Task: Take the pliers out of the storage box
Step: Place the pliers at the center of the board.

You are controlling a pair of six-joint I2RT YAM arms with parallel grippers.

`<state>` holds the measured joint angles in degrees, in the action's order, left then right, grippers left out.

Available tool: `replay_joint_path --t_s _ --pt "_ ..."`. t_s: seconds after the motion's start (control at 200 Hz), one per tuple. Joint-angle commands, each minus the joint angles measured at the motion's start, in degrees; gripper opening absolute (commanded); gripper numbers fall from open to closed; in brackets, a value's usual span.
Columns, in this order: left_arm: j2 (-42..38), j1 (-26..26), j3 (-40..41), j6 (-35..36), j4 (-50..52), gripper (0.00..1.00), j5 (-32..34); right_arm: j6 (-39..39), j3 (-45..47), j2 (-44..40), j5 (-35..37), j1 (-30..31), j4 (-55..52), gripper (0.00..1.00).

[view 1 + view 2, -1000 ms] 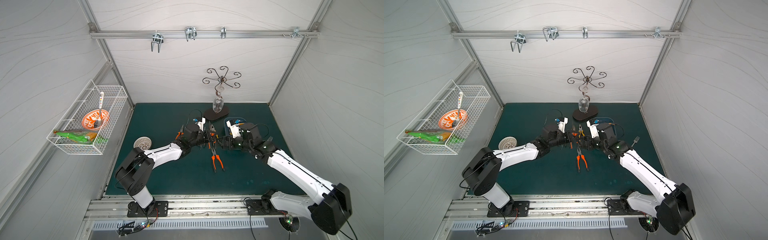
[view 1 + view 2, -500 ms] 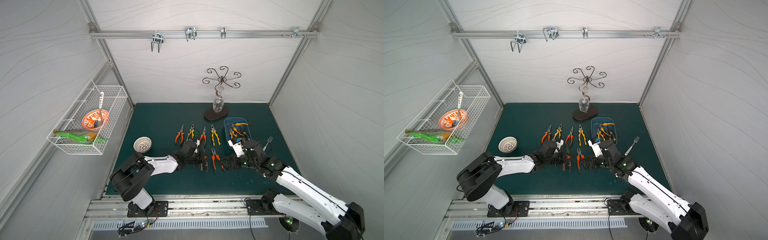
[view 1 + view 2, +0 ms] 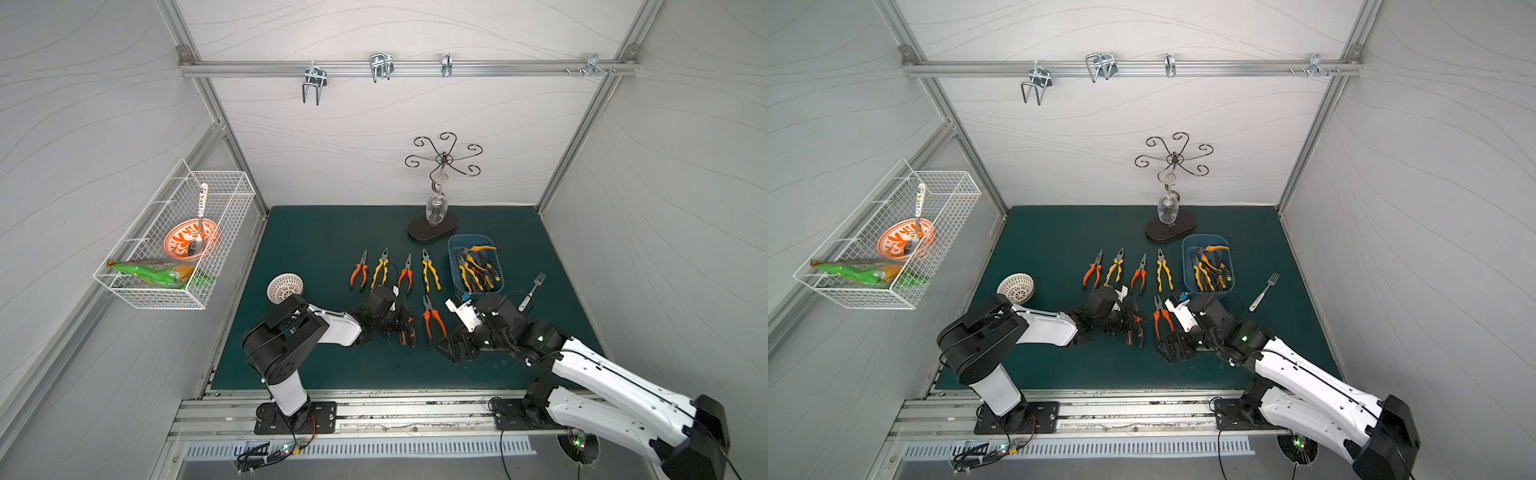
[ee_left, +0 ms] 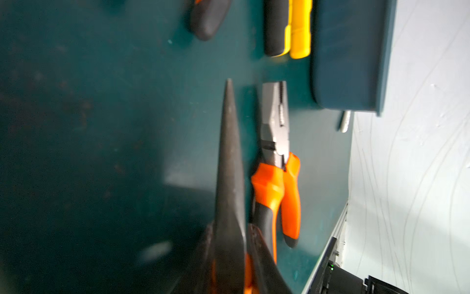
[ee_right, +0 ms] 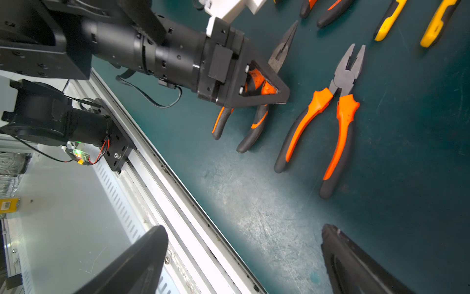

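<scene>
A: layout?
B: green tabletop (image 3: 324, 241). Blue storage box (image 3: 468, 240) right of centre, several pliers (image 3: 467, 270) inside. Four loose pliers (image 3: 427, 261) in a row left of it.
A: end effectors?
B: right end effector (image 3: 451, 347) spread wide, empty. left end effector (image 5: 269, 89) clamped on long-nosed orange pliers (image 5: 281, 51), beside blunt orange pair (image 5: 343, 76).

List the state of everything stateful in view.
Left end effector: shut on long-nose pliers.
Right end effector: open, empty.
Box: holds several pliers.
Blunt pliers: flat on mat, jaws slightly apart.
Row of four pliers: out, on mat.
Glass: hanging upside down on stand.
Fork: flat on mat.
</scene>
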<state>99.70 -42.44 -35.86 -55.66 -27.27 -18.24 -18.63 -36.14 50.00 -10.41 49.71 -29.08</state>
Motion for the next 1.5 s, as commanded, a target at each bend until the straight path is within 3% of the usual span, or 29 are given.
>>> replay_joint_path --t_s 0.0,0.14,0.33,0.52,0.63,0.97,1.19,1.495 --pt "1.7 -0.1 -3.7 1.6 -3.6 0.00 0.1 -0.4 -0.8 0.1 1.9 0.4 -1.2 0.99" --pt "3.0 0.0 -5.7 2.7 -0.6 0.00 0.0 -0.5 -1.0 0.3 3.4 0.4 -1.6 0.99" --pt "3.8 0.0 -6.8 2.4 2.5 0.31 0.8 -0.1 -0.9 1.0 5.7 0.4 -1.3 0.99" --pt "1.9 0.0 -6.7 2.3 7.0 0.46 2.5 -0.7 -0.5 -0.3 7.1 0.4 0.1 0.99" --pt "0.6 0.0 -6.3 2.2 7.8 0.47 2.8 -2.4 0.8 -1.6 8.0 0.4 2.2 0.99" --pt "-6.1 0.0 -4.4 3.6 13.2 0.81 5.1 -3.4 -0.8 -3.8 15.7 -0.6 2.8 0.99" --pt "-12.0 -0.1 -4.1 7.5 18.0 1.00 8.0 -1.0 -5.5 0.2 14.1 -10.0 2.1 0.99" --pt "-21.3 -0.1 -5.6 24.4 20.0 1.00 9.4 2.8 -15.0 15.6 14.1 -25.0 -0.2 0.99"
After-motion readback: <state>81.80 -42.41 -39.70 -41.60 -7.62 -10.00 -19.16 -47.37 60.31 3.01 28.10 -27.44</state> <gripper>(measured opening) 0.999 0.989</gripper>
